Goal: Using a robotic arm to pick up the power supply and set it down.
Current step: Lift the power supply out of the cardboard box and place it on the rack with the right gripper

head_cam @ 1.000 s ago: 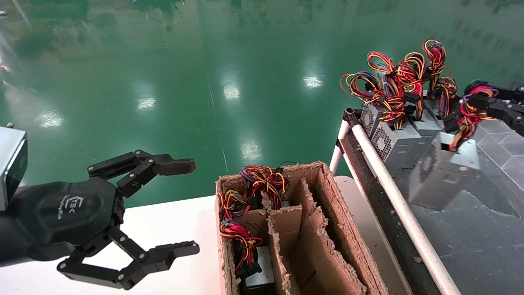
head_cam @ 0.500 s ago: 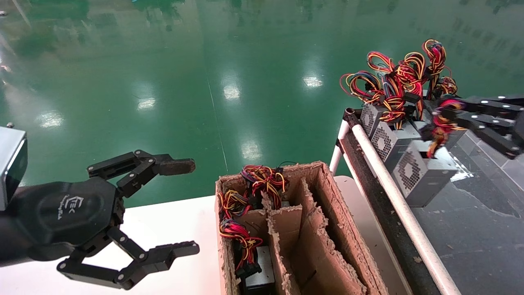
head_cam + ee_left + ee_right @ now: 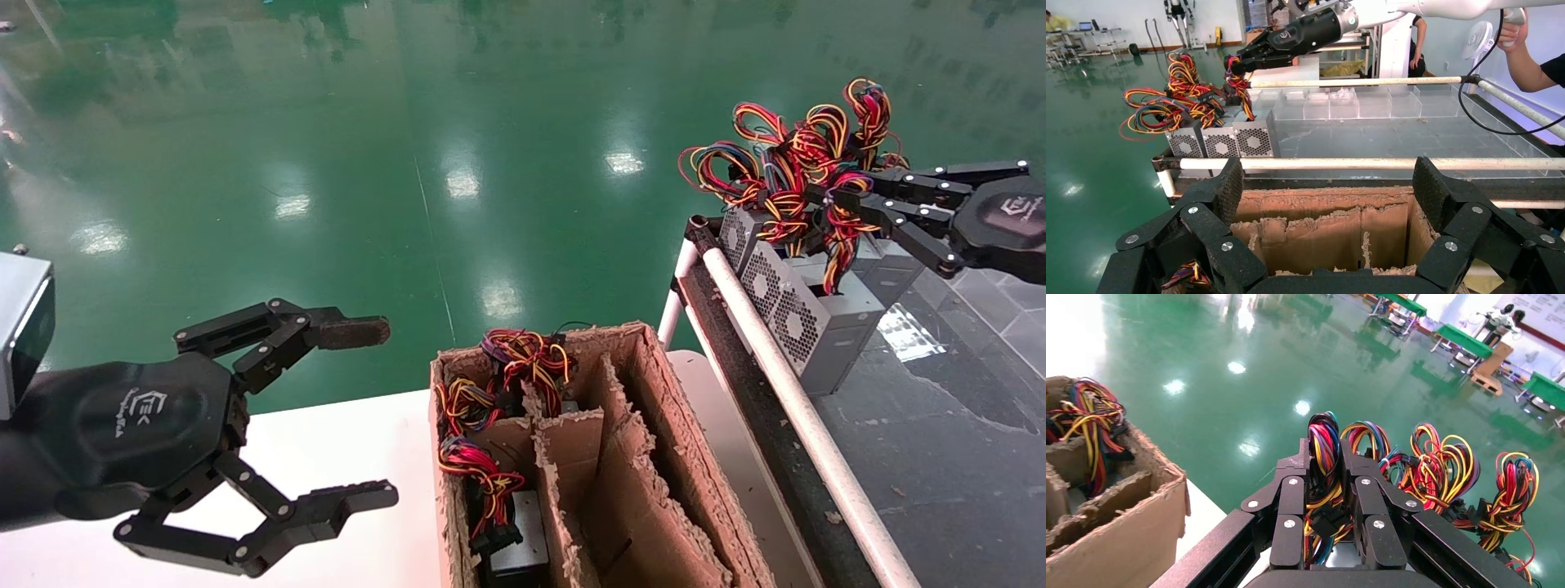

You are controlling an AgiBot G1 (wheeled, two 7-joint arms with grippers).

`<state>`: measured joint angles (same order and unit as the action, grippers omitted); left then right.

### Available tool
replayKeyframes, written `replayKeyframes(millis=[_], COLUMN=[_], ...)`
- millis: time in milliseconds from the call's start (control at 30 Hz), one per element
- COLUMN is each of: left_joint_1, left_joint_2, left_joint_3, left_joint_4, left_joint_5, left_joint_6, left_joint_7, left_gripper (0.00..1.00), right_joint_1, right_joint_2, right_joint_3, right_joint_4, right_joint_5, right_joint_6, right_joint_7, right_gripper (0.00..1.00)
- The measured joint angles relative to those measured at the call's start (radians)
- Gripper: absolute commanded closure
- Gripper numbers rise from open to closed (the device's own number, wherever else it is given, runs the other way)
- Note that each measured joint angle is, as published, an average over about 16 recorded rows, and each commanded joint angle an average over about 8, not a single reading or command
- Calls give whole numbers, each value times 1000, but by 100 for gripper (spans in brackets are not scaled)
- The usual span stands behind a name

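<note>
My right gripper (image 3: 827,202) is shut on the red, yellow and black wire bundle (image 3: 1324,478) of a grey power supply (image 3: 827,331). That box stands upright on the dark table, fan grille toward the white rail, as the nearest of three in a row (image 3: 1220,139). The left wrist view shows the right gripper (image 3: 1234,61) above the row, with wires hanging down to the box (image 3: 1255,138). My left gripper (image 3: 374,412) hangs open over the white table on the left, holding nothing, and its fingers (image 3: 1223,187) frame the cardboard box.
A torn cardboard box (image 3: 654,392) with dividers stands between the arms and holds more wired power supplies (image 3: 515,547). A white pipe rail (image 3: 784,384) edges the dark table (image 3: 940,457). Tangled wire loops (image 3: 784,147) rise behind the row. A person's arm (image 3: 1529,61) is at the far side.
The right gripper carried the power supply away from me and to the left, then lowered it. It now stands beside the other two at the rail. The left arm has not moved.
</note>
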<state>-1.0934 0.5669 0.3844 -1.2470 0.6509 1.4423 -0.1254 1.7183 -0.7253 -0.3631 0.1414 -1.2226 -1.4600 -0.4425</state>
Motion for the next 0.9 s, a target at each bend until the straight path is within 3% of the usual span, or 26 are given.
replayKeyframes(millis=[100,133,567,900], left_joint_1=[0,0,0,0], left_joint_2=[0,0,0,0], left_joint_3=[0,0,0,0], left_joint_4=[0,0,0,0], left_joint_5=[0,0,0,0], left_joint_6=[0,0,0,0], left_joint_7=[0,0,0,0], left_gripper=[0,0,0,0], right_joint_1=[13,16,37,47], right_joint_2=[-10,-12,-27,-19], right_joint_3=[-5,-7,-23,-27], right_joint_4=[-26,-34,-102,-116], right_joint_5=[-9,-11,-38,-42], right_joint_6=[12,16,55,15], right_joint_7=[-10,-13,-29,-28], right_gripper=[4,0,0,0])
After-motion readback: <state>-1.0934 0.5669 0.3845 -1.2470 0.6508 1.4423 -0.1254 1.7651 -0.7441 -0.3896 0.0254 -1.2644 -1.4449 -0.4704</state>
